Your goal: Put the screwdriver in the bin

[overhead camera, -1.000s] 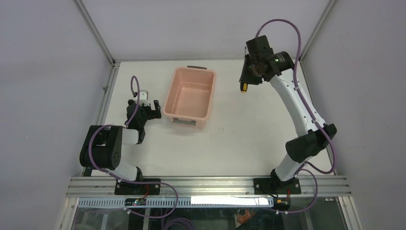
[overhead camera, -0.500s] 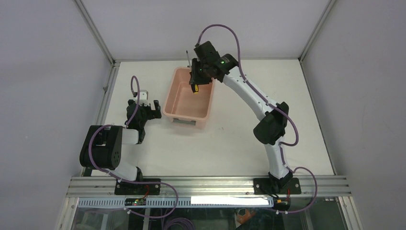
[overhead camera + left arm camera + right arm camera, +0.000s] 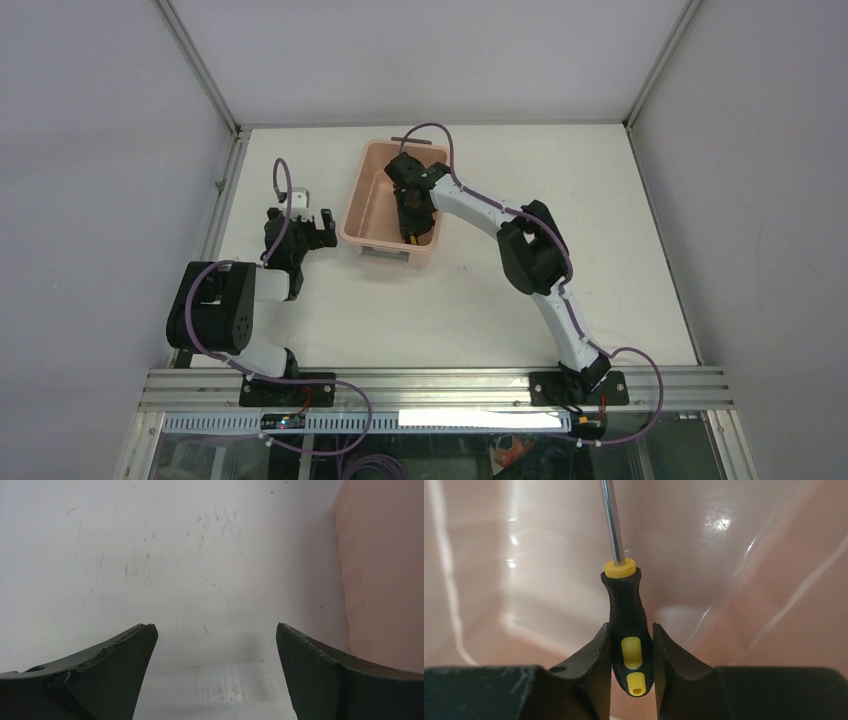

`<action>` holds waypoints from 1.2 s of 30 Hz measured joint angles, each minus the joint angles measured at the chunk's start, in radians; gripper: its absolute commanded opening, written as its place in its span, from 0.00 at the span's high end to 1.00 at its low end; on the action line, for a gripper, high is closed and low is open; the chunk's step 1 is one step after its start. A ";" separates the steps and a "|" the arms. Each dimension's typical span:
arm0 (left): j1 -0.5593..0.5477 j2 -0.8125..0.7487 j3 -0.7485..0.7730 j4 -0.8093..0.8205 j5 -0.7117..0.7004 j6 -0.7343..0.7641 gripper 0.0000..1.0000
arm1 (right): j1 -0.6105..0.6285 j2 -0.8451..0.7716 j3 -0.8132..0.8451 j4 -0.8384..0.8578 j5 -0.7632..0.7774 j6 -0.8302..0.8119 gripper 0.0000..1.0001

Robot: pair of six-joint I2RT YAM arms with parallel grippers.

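right gripper clamped on small yellow-and-black-handled screwdriver, inside salmon-pink plastic bin | close to its right wall, I think, more room leftward | left gripper wide open over white table, bin edge just beside

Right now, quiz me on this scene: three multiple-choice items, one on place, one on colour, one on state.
1. Where are the right fingers?
A) above the left arm
B) down inside the bin
C) at the near edge

2. The screwdriver handle is:
A) red and white
B) plain blue
C) yellow and black

3. The left fingers are:
A) open, nothing between them
B) shut on the screwdriver
C) clamped on the bin rim

Key:
1 B, pink walls surround them in the right wrist view.
2 C, seen close up, pinched between the right fingers.
3 A, only table shows in the gap.
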 measured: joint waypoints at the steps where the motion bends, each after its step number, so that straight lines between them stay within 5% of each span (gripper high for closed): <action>1: 0.000 0.000 0.000 0.000 0.000 0.000 0.01 | 0.000 0.010 -0.012 0.002 0.002 0.002 0.83; 11: 0.000 0.000 0.000 0.000 0.000 0.000 0.01 | 0.000 0.057 0.005 0.012 -0.001 0.002 0.42; 17: 0.000 0.000 0.000 0.000 0.000 0.000 0.01 | 0.000 0.056 0.196 -0.058 0.003 -0.064 0.24; 21: 0.000 0.000 0.000 0.000 0.000 0.000 0.01 | -0.002 -0.013 0.258 -0.061 0.030 -0.127 0.01; 28: 0.000 0.000 0.000 0.000 0.000 0.000 0.01 | -0.076 -0.254 0.259 -0.144 0.137 -0.220 0.01; 36: 0.000 0.000 0.000 0.000 0.000 0.000 0.01 | -0.417 -0.481 0.061 -0.223 0.248 -0.277 0.01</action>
